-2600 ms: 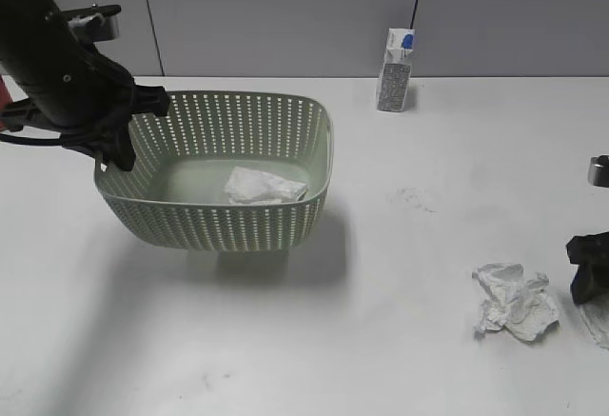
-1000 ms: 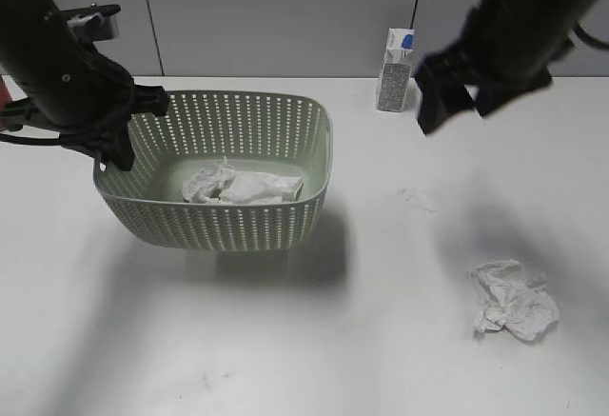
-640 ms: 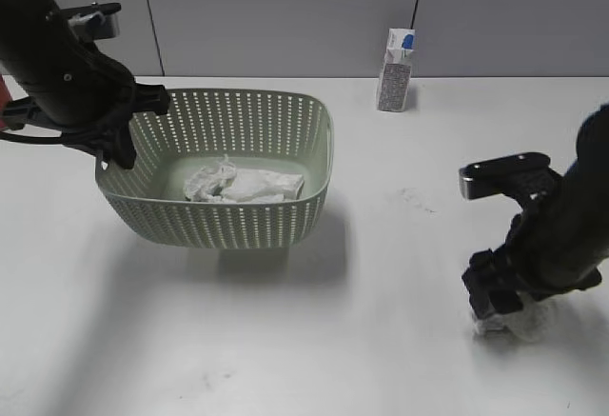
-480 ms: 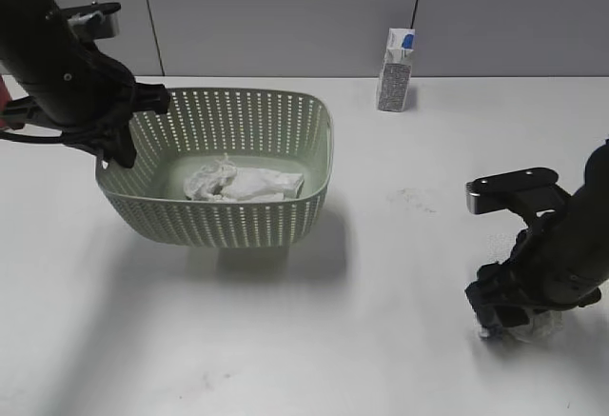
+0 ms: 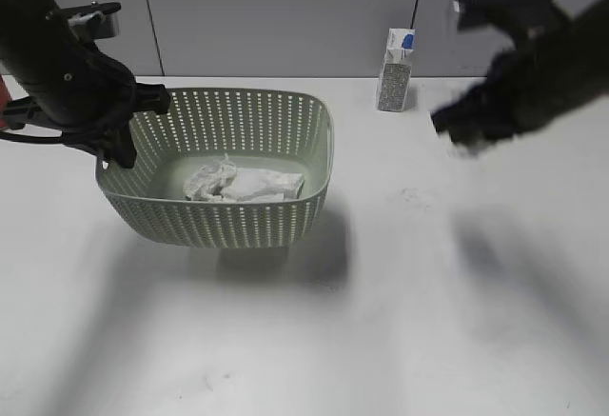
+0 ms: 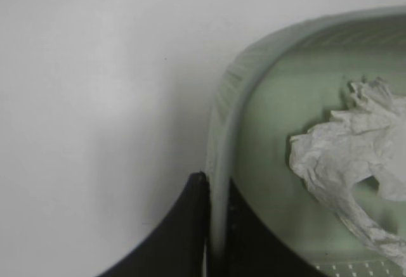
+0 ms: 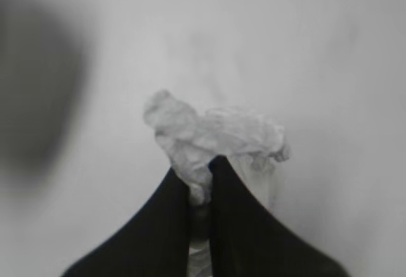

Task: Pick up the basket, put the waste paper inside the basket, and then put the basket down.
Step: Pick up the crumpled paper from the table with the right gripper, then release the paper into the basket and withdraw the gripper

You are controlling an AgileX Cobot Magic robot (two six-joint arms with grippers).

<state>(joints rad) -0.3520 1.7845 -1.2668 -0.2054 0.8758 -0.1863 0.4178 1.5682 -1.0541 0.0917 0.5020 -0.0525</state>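
The left gripper [image 6: 212, 226] is clamping the basket [image 5: 228, 173] by its rim, holding it above the table with two wads inside. Farther back, the right gripper [image 7: 200, 179] is pinching the last waste paper [image 7: 212, 141] by one fold (a thin hold); it could slip free short of the basket.

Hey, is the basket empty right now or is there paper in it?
Not empty. Crumpled white paper lies on the floor of the basket, and the left wrist view shows a wad inside the rim too.
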